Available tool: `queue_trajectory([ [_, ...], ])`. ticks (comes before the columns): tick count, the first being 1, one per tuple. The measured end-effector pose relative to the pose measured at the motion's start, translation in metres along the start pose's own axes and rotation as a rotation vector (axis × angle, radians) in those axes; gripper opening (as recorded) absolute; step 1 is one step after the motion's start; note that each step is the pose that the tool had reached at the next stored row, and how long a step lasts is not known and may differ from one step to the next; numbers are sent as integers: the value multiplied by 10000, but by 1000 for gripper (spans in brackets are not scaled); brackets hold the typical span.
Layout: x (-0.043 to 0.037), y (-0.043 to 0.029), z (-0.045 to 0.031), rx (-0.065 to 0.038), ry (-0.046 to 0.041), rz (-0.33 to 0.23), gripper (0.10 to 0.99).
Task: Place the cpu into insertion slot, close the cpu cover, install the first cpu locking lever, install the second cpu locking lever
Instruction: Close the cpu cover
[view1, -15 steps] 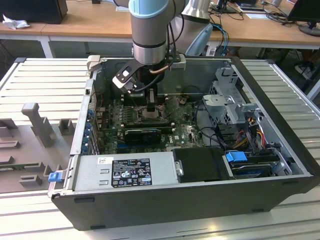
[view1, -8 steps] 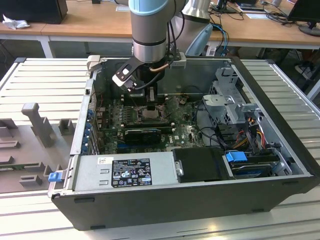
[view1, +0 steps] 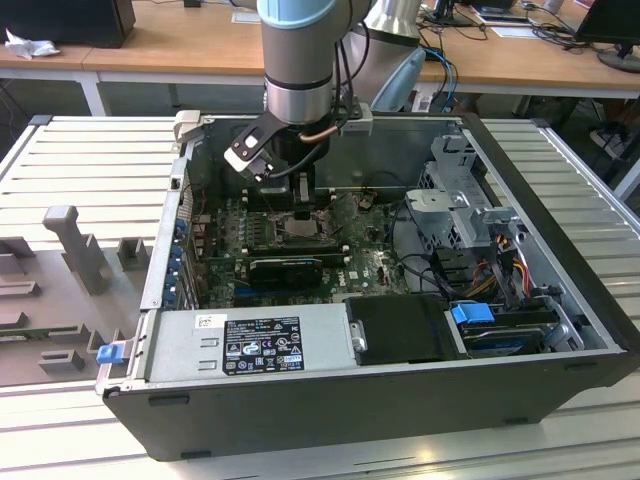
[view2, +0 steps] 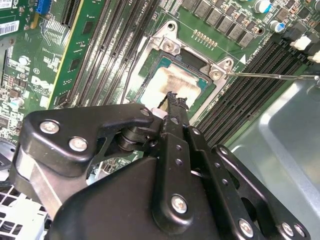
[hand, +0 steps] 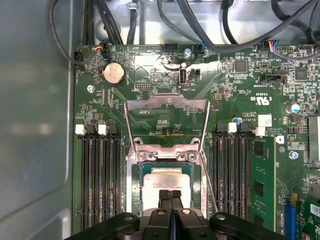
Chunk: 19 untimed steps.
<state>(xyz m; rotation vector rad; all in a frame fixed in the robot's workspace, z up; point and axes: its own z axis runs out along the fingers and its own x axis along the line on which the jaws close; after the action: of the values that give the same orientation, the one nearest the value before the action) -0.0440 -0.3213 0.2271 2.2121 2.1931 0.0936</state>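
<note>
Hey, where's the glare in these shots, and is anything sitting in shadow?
In both wrist views the cpu glares near white on top; in the first wrist view the case wall shows a hazy sheen; in the exterior view the motherboard lies dim beneath the arm.

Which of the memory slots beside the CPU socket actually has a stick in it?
The outermost slot on the blue connector's side: a green memory stick stands in it. The other slots are bare black channels.
</note>
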Motion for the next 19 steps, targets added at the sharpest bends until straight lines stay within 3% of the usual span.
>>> queue_trajectory([
  [19,2,4,-62,-1,1,16,106],
])
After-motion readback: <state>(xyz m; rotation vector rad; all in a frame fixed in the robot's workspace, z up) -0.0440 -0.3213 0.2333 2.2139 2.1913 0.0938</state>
